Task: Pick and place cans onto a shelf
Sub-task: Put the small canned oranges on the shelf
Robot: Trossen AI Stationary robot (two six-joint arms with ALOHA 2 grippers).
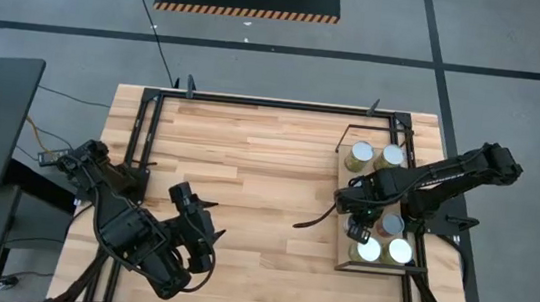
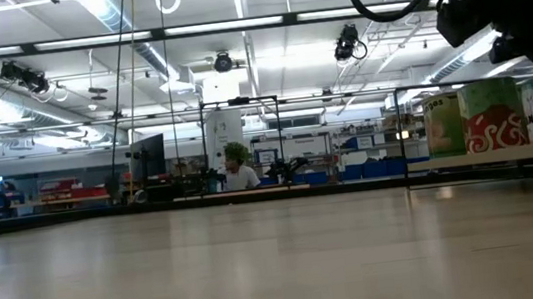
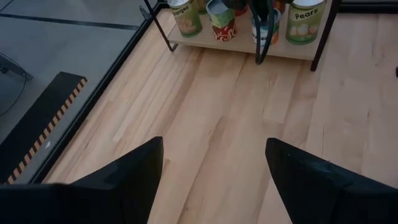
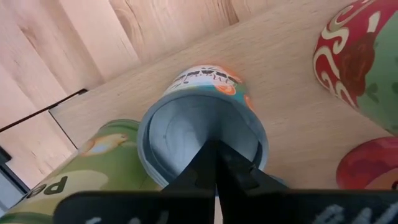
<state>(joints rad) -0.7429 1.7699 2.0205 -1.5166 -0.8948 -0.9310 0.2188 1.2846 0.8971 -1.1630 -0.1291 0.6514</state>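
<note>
The shelf (image 1: 341,262), a light-wood panel in a black frame, stands at the table's right side with several cans on it, among them two olive-sided cans (image 1: 360,156) at its far end and two white-topped cans (image 1: 368,250) at its near end. My right gripper (image 1: 358,219) is over the shelf, shut, its tips (image 4: 216,149) above the round top of a blue-grey can (image 4: 186,127) that stands upright on the panel. My left gripper (image 1: 210,220) is open and empty (image 3: 214,146) over the bare table near the front left, pointing toward the shelf (image 3: 236,46). My right gripper points down at the blue-grey can's top near its rim (image 4: 205,118) with its fingers shut together. I cannot tell whether the tips touch the top. The can stands upright on the shelf panel.
A green "Pears" can (image 4: 93,165) and red-and-green cans (image 4: 357,59) stand close around the blue-grey can. A black frame (image 1: 255,101) runs along the table's edges. In the low view the shelf's cans (image 2: 489,116) show at the right. Bare tabletop (image 1: 267,181) lies between the arms.
</note>
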